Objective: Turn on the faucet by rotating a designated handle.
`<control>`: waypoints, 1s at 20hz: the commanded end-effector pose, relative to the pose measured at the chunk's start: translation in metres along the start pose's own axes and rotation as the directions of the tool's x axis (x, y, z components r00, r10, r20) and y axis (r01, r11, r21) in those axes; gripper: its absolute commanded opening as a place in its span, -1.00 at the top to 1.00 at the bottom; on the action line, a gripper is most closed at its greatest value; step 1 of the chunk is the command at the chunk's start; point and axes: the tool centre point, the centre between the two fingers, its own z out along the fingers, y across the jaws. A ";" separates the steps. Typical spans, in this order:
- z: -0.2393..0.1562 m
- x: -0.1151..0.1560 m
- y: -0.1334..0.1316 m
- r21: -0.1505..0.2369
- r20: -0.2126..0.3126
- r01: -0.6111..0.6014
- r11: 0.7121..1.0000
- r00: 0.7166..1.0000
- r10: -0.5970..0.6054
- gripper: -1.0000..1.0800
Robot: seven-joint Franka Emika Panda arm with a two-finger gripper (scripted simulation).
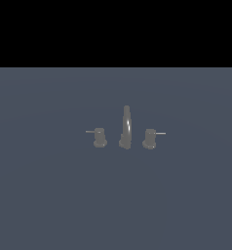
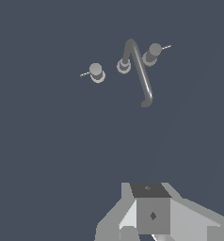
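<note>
Handle (image 1: 100, 137): stubby grey knob on the exterior view's left of the spout (image 1: 126, 128), thin rod pointing away from it. Spout: tall, slim, curved, centre of the faucet (image 1: 125, 141). Twin knob (image 1: 149, 138): on the exterior view's right of the spout, rod pointing outward. All three stand apart on a flat slate-blue counter (image 1: 49, 195); black band behind. End effector (image 2: 151, 214): well apart from the spout in the wrist view, fingers cropped, cannot tell whether spread or pressed together
</note>
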 end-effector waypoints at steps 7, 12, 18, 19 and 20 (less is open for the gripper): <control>0.047 0.020 -0.034 0.004 0.000 -0.186 0.983 0.983 0.186 1.00; 0.074 0.034 -0.052 0.007 0.000 -0.289 0.957 0.957 0.289 1.00; 0.104 0.053 -0.070 0.010 0.001 -0.402 0.915 0.916 0.402 1.00; 0.109 0.057 -0.073 0.011 0.001 -0.420 0.907 0.908 0.420 1.00; 0.114 0.060 -0.076 0.011 0.001 -0.437 0.899 0.899 0.437 1.00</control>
